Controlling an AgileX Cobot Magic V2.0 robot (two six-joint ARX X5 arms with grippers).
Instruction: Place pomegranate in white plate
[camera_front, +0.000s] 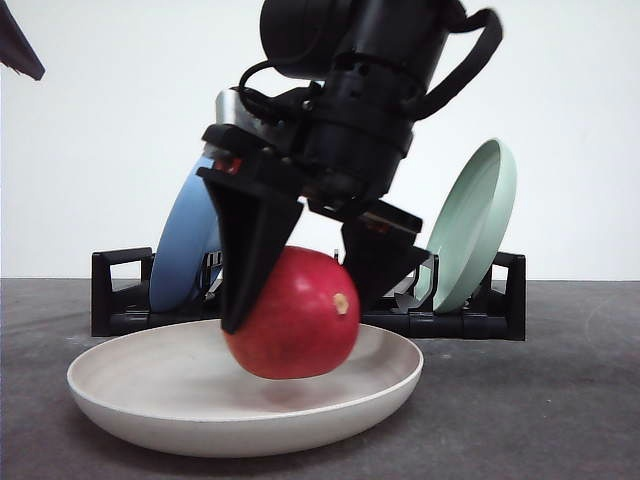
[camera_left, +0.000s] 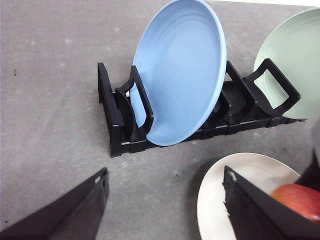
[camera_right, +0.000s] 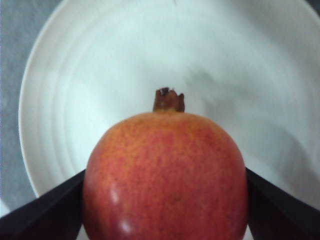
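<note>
The pomegranate is round and smooth, deep red in the front view, with a small tan spot on its side. In the right wrist view its skin runs orange toward the top, finely speckled, with a dry brown stem nub and two small glossy highlights low down. The right claw is clamped on it, one black finger pressed against each side. The fruit hangs just above the bowl of the white plate, with a faint shadow under it on the plate's floor; it does not seem to touch the plate.

The desk is dark grey and matte, slightly mottled. Behind it stands a plain white wall.

The plate is wide, shallow and off-white, with a raised rim and faint concentric rings, and it holds nothing on its surface. Behind it sits a black rack with upright dividers. A blue plate stands on edge in the rack near its left end, leaning, and a pale green plate stands on edge near the right end.

The left claw hovers over bare desk beside the plate, its two dark fingers spread wide with nothing between them.
</note>
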